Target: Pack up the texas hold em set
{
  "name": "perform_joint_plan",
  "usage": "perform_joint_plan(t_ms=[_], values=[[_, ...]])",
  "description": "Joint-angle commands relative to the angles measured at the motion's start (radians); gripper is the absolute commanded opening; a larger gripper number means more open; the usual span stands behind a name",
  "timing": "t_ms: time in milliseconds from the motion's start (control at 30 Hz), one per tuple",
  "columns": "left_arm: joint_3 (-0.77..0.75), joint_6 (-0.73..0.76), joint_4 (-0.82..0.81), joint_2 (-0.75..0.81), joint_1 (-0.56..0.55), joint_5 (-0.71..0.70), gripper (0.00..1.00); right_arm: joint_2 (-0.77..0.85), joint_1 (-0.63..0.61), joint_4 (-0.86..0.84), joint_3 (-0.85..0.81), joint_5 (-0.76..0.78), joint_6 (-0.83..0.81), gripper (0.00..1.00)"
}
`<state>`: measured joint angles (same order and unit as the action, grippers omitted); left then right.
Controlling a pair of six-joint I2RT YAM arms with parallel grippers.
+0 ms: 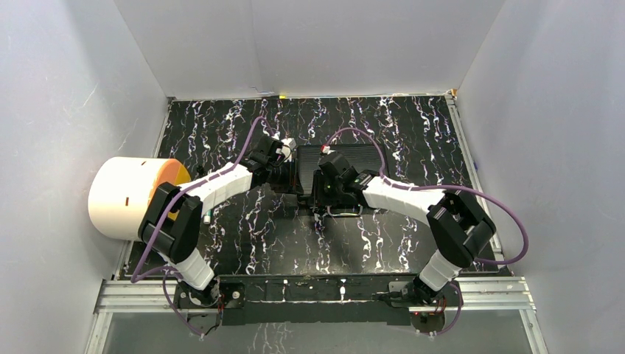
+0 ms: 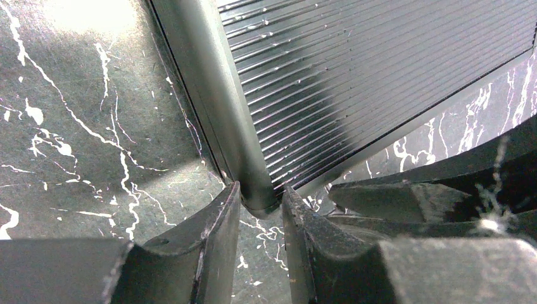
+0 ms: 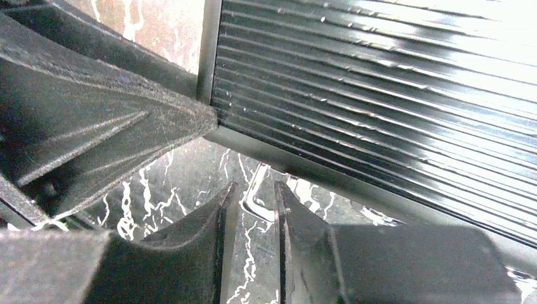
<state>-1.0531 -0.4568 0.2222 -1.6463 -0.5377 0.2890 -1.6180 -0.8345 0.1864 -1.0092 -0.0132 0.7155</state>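
1. The table (image 1: 243,243) is black with white veining, and white walls close it in on three sides.
2. A drum (image 1: 121,198), white with an orange face, lies on its side at the table's left edge, beside the left arm's elbow.
3. The case (image 1: 361,158) sits mid-table, lid down. Its ribbed black top faces up and both arms reach in to its near left corner.
4. The left gripper (image 2: 261,190) straddles that corner. Its fingers are drawn close, and the rounded corner rail is pinched between the tips.
5. The right gripper (image 3: 254,185) hangs just off the near edge, beside the left one, with only a slim gap between its fingers.
6. A silver wire piece (image 3: 256,201) shows in that gap, low by the case edge. I cannot tell whether the fingers have hold of it.
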Motion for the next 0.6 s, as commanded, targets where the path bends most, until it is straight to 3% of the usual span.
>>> perform_joint_plan(t_ms=[0, 167, 333, 567], values=[[0.014, 0.023, 0.074, -0.037, -0.002, -0.017, 0.28, 0.026, -0.016, 0.109, -0.066, 0.112, -0.028, 0.36], [0.013, 0.019, 0.075, -0.044, -0.002, -0.014, 0.28, -0.024, -0.028, 0.12, -0.065, 0.069, -0.043, 0.32], [0.013, 0.017, 0.075, -0.048, -0.002, -0.012, 0.27, -0.063, -0.048, 0.095, -0.053, 0.068, -0.04, 0.16], [0.011, 0.011, 0.074, -0.051, -0.002, -0.006, 0.27, -0.092, -0.066, -0.002, -0.036, 0.172, -0.028, 0.12]])
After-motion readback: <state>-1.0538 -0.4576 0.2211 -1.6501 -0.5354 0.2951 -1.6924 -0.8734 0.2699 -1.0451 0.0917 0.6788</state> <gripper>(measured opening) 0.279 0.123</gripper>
